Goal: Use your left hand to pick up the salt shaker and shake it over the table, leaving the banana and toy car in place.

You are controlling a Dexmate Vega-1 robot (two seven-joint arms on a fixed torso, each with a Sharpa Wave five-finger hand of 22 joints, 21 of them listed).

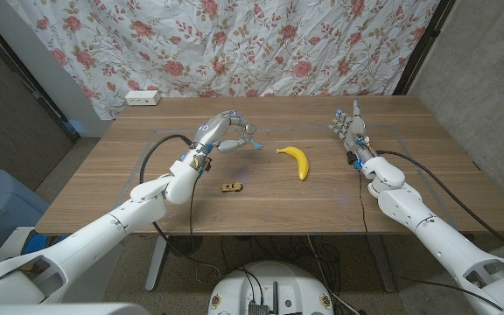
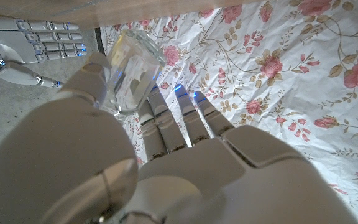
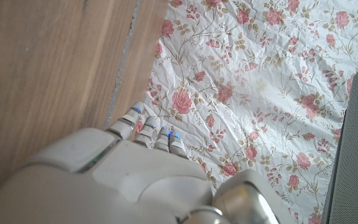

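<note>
Currently, the scene reads as follows.
Left hand: the left hand [image 1: 223,128] is raised above the bench [image 1: 129,188] and holds the salt shaker [image 1: 250,136] between thumb and fingers [image 2: 166,121].
Why held so: judging by the lift, the grip keeps the shaker clear of the wood so it can be shaken.
Shaker axis: in the head view its long axis looks tilted, not upright; which end is the cap cannot be told.
Glass body: the left wrist view shows clear glass [image 2: 129,68] against the thumb.
Banana: the banana [image 1: 296,160] lies just beside the raised shaker, on the wood.
Toy car: the toy car [image 1: 232,185] sits nearer the robot, apart from the hand.
Right hand: the right hand [image 1: 350,127] stands with fingers apart, holding nothing.
</note>
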